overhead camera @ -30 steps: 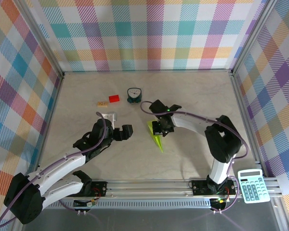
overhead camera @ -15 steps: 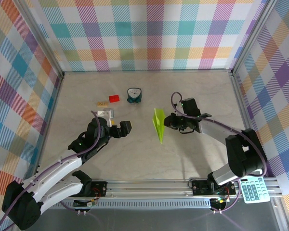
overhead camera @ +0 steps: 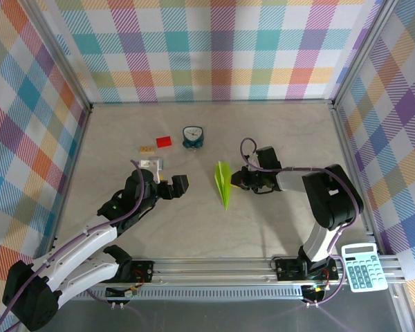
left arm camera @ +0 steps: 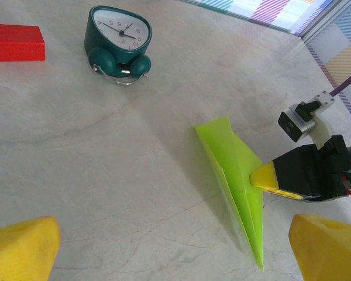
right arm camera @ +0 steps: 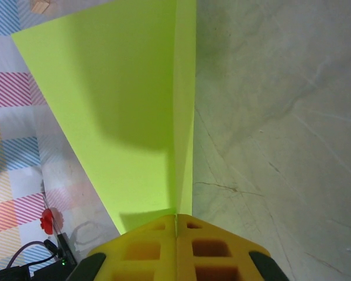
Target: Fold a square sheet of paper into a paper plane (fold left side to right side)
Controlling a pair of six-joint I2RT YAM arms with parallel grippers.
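- The paper plane (overhead camera: 223, 183) is on the table (overhead camera: 194, 228), near the middle, with its sharp tip pointing to the near edge.
- The right gripper (overhead camera: 239, 181) is closed tight and pinches the plane's right side.
- The left gripper (overhead camera: 176, 185) is wide open and holds nothing. It sits to the left, apart from the plane.
- A small clock (overhead camera: 192, 136) and a red block (overhead camera: 164, 142) sit farther back.
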